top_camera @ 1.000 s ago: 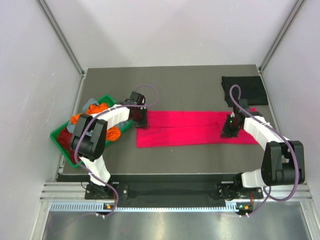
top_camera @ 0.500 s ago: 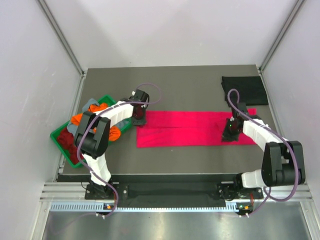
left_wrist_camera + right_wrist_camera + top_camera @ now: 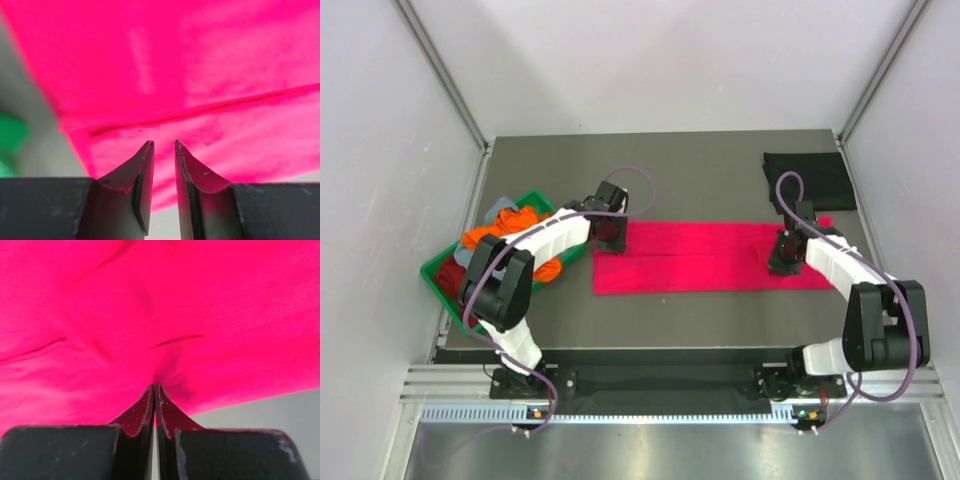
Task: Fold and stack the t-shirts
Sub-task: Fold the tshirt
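Observation:
A bright pink-red t-shirt [image 3: 700, 258] lies folded into a long strip across the middle of the table. My left gripper [image 3: 612, 238] hangs over its left end, near the far edge. In the left wrist view its jaws [image 3: 164, 142] stand open by a narrow gap, with nothing between them and the pink cloth [image 3: 225, 60] below. My right gripper [image 3: 782, 262] is down on the strip's right part. It is shut [image 3: 154, 385], and the pink cloth [image 3: 150, 300] lies beneath its tips. A folded black t-shirt [image 3: 810, 180] lies at the back right.
A green tray [image 3: 428, 272] sits at the table's left edge holding an orange tee [image 3: 500, 232], a dark red one [image 3: 450, 278] and a grey-blue one [image 3: 500, 207]. White walls close in the sides and back. The tray shows as a green blur [image 3: 10, 140] in the left wrist view.
My left gripper has risen slightly over the shirt's left end. The right gripper has shifted slightly away from me along the shirt, still shut.

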Tool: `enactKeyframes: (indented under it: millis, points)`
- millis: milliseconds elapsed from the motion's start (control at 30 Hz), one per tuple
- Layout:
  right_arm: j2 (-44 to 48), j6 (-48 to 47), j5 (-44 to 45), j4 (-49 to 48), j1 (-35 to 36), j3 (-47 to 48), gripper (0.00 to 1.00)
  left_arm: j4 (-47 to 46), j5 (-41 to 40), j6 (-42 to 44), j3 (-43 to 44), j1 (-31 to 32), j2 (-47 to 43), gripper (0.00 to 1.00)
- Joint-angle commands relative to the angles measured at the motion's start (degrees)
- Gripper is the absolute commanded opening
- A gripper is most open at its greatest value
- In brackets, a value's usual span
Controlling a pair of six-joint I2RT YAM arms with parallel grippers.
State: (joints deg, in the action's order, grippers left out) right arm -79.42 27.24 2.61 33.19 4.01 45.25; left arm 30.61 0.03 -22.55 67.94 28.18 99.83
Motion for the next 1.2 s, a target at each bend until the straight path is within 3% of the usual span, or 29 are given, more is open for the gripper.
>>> enactKeyframes:
  millis: [0, 133, 400, 767, 967, 1067, 1133, 1167]
  points:
    - [-1.8, 0.4, 3.4, -4.3, 0.6, -2.6, 0.0, -4.8, 7.2, -1.9, -3.4, 0.1, -1.6, 0.29]
    - [-2.7, 0.3, 4.9, -3.7, 0.6, -3.1, 0.0, -4.7, 6.5, -3.1, -7.6, 0.3, -1.2, 0.28]
    - [4.4, -0.4, 5.6, 3.2, -0.5, 1.9, 0.0, -1.1, -5.3, -1.4, -12.9, 0.3, -2.7, 0.26]
    - [0.4, 1.1, 6.6, -3.0, -1.8, -5.7, 0.0, -1.3, -5.0, -3.1, -16.3, 0.4, -5.4, 0.26]
    - [2.1, 2.8, 10.0, 2.8, -1.8, -1.4, 0.0, 0.8, -5.3, -2.2, -13.0, 0.4, -7.1, 0.26]
    - [6.3, 0.5, 5.3, 4.7, -2.0, 2.9, 0.08, 4.4, -4.3, -0.8, -7.1, 0.3, -8.7, 0.27]
    - [9.2, -3.4, 1.2, 3.6, -3.5, 5.6, 0.25, 5.6, -3.6, -0.4, -2.5, 0.1, -10.6, 0.3]
    - [9.6, -4.3, 0.9, 3.4, -3.5, 6.7, 0.28, 5.4, -2.8, 0.0, -1.2, 0.1, -11.2, 0.31]
